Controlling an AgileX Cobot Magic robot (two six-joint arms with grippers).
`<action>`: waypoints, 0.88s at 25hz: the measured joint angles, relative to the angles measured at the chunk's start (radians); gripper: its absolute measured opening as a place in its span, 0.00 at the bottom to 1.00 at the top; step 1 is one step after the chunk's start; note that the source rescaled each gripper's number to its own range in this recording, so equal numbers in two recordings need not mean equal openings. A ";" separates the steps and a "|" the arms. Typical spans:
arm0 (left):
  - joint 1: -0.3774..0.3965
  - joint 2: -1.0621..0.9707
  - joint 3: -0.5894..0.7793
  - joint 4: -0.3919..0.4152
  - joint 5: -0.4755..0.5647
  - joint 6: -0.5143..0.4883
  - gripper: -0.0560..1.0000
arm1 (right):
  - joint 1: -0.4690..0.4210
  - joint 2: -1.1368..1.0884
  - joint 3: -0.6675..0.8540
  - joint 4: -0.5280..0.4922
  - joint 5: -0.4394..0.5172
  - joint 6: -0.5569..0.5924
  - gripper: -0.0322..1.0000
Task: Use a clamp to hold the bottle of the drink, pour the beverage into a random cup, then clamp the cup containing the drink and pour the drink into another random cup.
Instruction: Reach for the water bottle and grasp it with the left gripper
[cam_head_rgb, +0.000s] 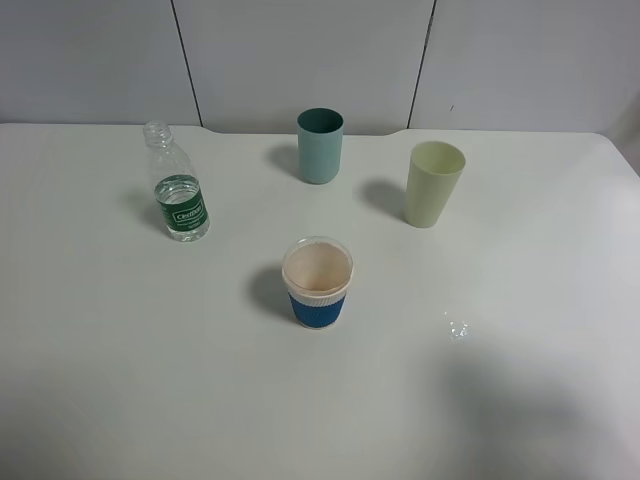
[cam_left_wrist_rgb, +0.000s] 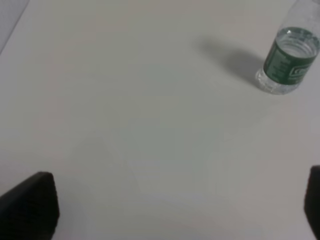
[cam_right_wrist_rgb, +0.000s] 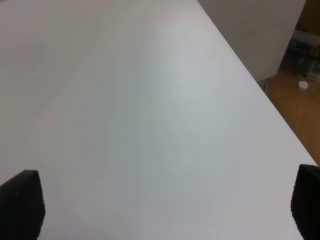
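bottle (cam_left_wrist_rgb: 289, 60) neck cropped, left tool (cam_left_wrist_rgb: 172, 207) tips clipped

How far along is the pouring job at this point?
Done: nothing evident; the blue-sleeved cup and pale yellow-green cup show no visible liquid. In hand: nothing; left gripper and right gripper are open, empty. Left: grasp the bottle, which holds water, and both pours.

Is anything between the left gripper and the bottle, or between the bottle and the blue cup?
Nothing visible does. Only bare table lies between the open left gripper and the bottle, which stands upright. In the high view, the stretch from the bottle to the blue cup is bare too.
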 joint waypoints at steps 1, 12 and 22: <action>0.000 0.000 0.000 0.000 0.000 0.000 1.00 | 0.000 0.000 0.000 0.000 0.000 0.000 0.95; 0.000 0.000 0.000 0.000 0.000 0.000 1.00 | 0.000 0.000 0.000 0.000 0.000 0.000 0.95; 0.000 0.000 0.000 0.000 0.000 0.000 1.00 | 0.000 0.000 0.000 0.000 0.000 0.000 0.95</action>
